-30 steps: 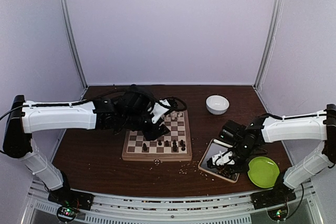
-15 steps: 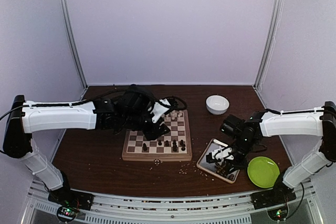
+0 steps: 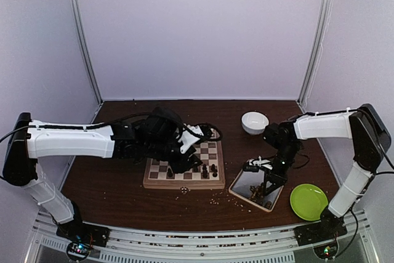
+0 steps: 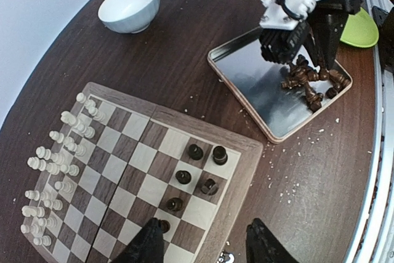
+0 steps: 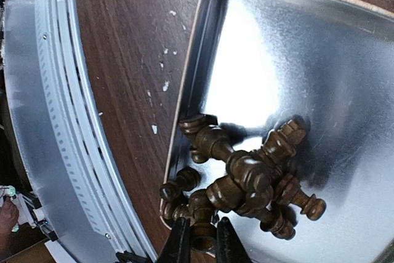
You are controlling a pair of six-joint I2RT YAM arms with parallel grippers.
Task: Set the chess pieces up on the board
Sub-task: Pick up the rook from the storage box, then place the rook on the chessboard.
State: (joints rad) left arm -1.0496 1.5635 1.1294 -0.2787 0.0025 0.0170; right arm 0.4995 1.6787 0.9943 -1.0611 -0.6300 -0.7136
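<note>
Top view: left arm [image 3: 74,140] stretched over square checked wooden chessboard [image 3: 166,183]; right arm [image 3: 320,126] bent down into shiny metal tray [image 3: 246,182] at 5 o'clock.
Left wrist: left claw [image 4: 203,247] wide open, empty, above dark brown chessmen [image 4: 195,151].
Right wrist: right claw [image 5: 202,243] pinched on one dark brown chessman [image 5: 202,229] of tray's heap.

Glossy dark wooden chess pieces [image 5: 246,180] lie on a mirror-bright metal tray [image 5: 308,60].
</note>
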